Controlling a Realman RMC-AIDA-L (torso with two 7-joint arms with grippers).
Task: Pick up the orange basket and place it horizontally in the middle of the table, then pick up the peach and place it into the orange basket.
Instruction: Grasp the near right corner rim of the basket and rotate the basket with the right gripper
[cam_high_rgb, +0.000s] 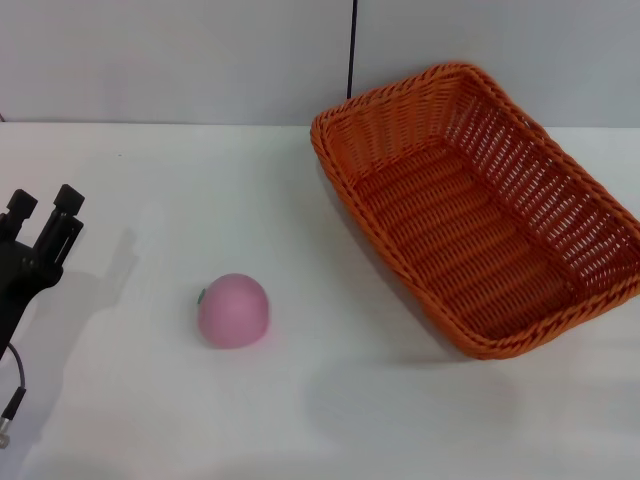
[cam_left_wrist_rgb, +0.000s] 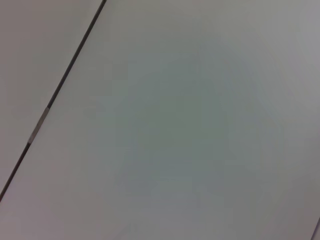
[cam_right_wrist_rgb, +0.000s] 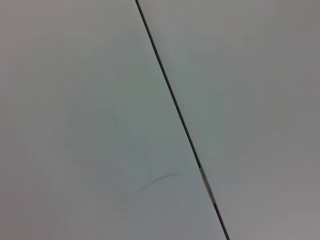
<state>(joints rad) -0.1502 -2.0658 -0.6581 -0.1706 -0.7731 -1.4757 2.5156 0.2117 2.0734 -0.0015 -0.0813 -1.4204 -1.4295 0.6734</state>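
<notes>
Only head view shows peach (cam_high_rgb: 233, 311), orange basket (cam_high_rgb: 484, 206) — wrists don't.

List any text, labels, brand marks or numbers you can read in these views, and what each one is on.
None: no readable text in any view.
The orange basket is plain wicker, with no tag showing.
The peach has no sticker.
The table is bare white.
The left end effector, at the table's left edge, shows no markings.
Both wrist views show only blank grey panels with a dark seam.
</notes>
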